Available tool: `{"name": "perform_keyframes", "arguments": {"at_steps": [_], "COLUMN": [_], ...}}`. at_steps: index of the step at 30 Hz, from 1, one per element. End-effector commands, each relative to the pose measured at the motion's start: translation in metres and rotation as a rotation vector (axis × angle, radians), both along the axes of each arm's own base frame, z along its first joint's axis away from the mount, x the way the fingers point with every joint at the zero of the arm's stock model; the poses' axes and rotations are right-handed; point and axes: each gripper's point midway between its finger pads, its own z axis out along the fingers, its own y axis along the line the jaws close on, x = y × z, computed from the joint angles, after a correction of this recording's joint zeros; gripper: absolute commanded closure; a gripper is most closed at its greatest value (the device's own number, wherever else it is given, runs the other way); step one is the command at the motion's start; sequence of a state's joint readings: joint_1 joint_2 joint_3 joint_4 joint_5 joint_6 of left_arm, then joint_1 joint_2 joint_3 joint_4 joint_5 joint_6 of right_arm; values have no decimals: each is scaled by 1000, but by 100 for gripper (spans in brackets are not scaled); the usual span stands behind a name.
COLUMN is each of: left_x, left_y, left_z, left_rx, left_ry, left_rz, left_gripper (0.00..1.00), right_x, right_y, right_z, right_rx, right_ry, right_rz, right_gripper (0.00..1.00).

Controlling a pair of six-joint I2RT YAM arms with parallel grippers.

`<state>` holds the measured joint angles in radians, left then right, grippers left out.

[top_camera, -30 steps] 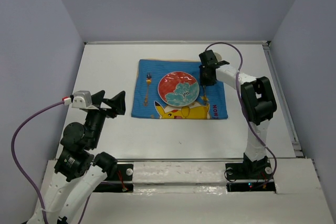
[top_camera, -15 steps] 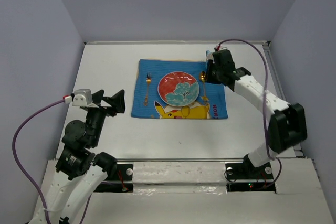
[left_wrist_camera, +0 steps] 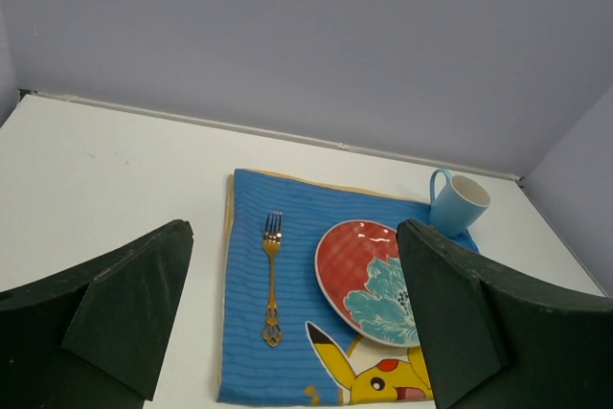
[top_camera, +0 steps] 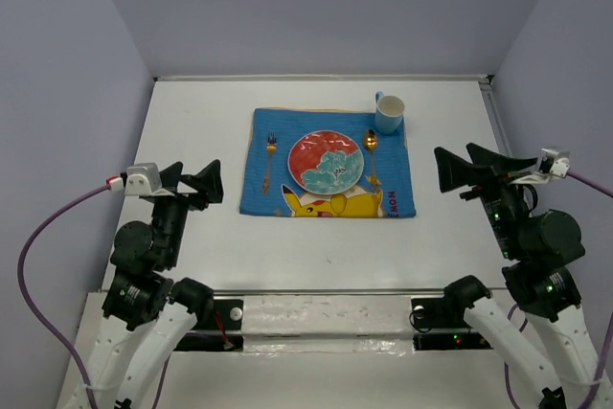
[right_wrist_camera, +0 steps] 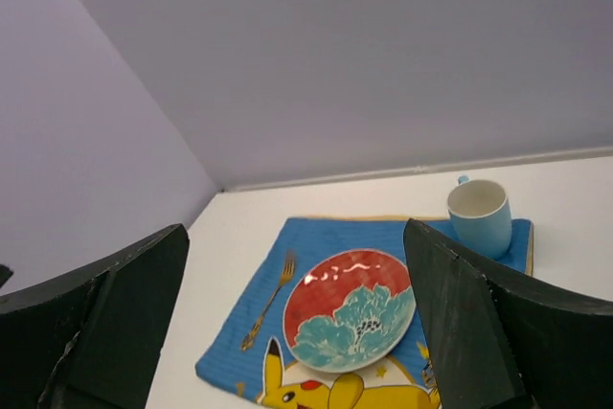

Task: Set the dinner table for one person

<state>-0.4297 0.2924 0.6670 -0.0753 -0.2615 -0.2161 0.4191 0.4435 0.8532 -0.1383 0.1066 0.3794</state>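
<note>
On the white dinner table lies a blue cartoon-print placemat. A red and teal plate sits in its middle. A gold fork lies left of the plate and a gold spoon right of it. A light blue mug stands upright on the mat's far right corner. My left gripper hovers open, well left of the mat. My right gripper hovers open, to the right of the mat. Both are empty. The left wrist view shows the fork and most of the plate between its fingers, and the mug beyond the right one.
Lavender-grey walls close in the table at the back and both sides. A raised rail runs along the right edge. Purple cables loop off both wrists.
My right arm has pulled back from the mat's far right corner to the right and its gripper has opened. The mug now stands free there. The left arm has barely moved.
</note>
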Motion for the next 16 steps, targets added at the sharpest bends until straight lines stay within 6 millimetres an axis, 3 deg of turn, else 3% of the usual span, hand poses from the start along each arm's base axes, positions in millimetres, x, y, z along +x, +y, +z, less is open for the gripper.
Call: {"name": "perform_keyframes", "arguments": {"at_steps": [1,8,11,16], "left_x": [-2,-14,-13,-2], "left_y": [0,-2,-3,-10], "left_z": [33,82,80,59], "left_rx": [-50,-98,-98,-75], "left_ry": [-79,-198,-197,-135], "left_rz": [-7,-46,-46,-56], "left_gripper": [1,1,1,1], "right_x": [1,-41,-43,-40], "right_y": [-14,-44,-48,-40], "right_z": [-22,14,12,11], "right_rx": [18,58,53,43], "right_ry": [25,-125,-127,-109], "right_rz": [-70,-131,-147,-114], "right_gripper": [0,0,0,0]}}
